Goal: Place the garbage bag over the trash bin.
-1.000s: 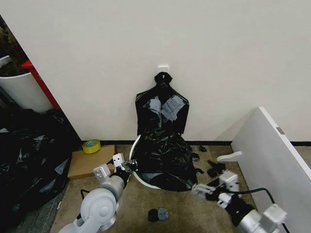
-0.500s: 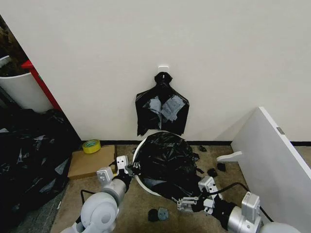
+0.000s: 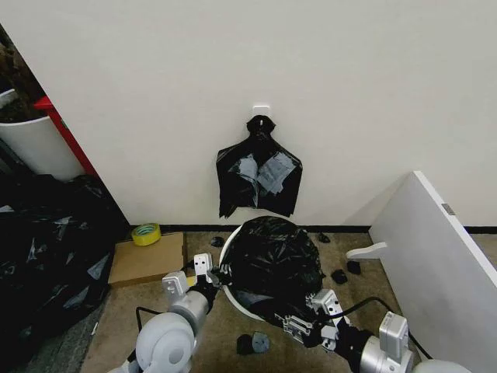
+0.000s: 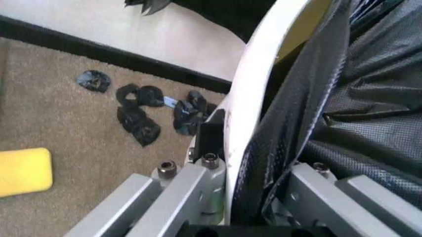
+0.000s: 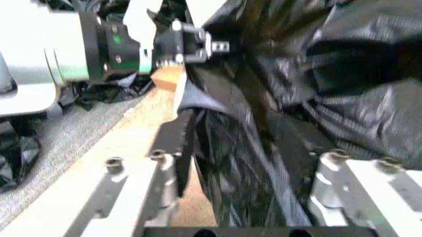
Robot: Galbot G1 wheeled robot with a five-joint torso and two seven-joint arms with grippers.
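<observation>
Trash bin [image 3: 227, 289] mostly under garbage bag [image 3: 273, 256]

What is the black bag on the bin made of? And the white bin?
The garbage bag looks like thin, glossy plastic film: it wrinkles and catches light. The trash bin looks like smooth, stiff white plastic, cream inside, though that is judged by look alone. The left gripper grips the bag at the rim, and the right gripper is still closing around it.

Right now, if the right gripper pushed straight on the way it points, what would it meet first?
The right gripper points at the near side of the trash bin. Its fingers already straddle the garbage bag, so it would probably press bag plastic against the bin wall first; depth is unclear.
</observation>
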